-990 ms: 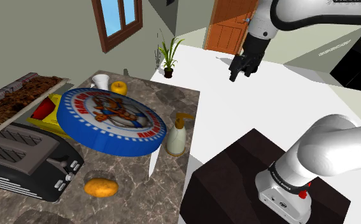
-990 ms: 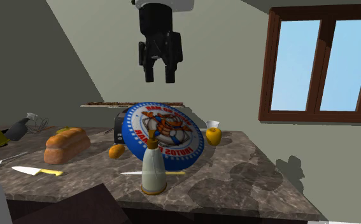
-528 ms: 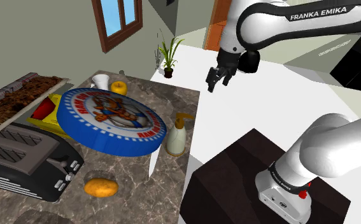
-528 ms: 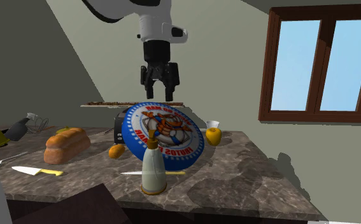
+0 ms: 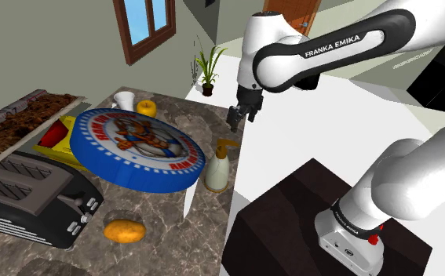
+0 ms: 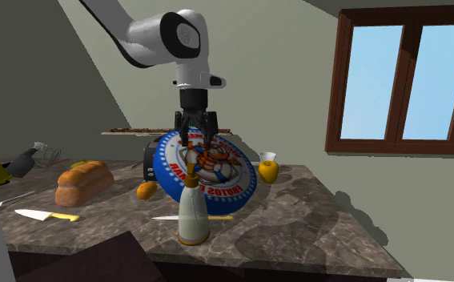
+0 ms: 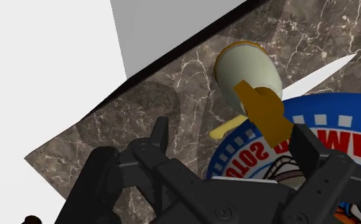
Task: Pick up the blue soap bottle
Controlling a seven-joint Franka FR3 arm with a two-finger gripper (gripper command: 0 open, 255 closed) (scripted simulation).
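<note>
Hovering over the marbled worktop (image 5: 165, 231), the black tool (image 5: 240, 121) held its fingers (image 7: 160, 137) well apart with nothing between them, up above the cream soap bottle (image 5: 217, 168) with a mustard pump, which stood upright near the worktop's edge, just beside a big blue round disc (image 5: 95, 153).
</note>
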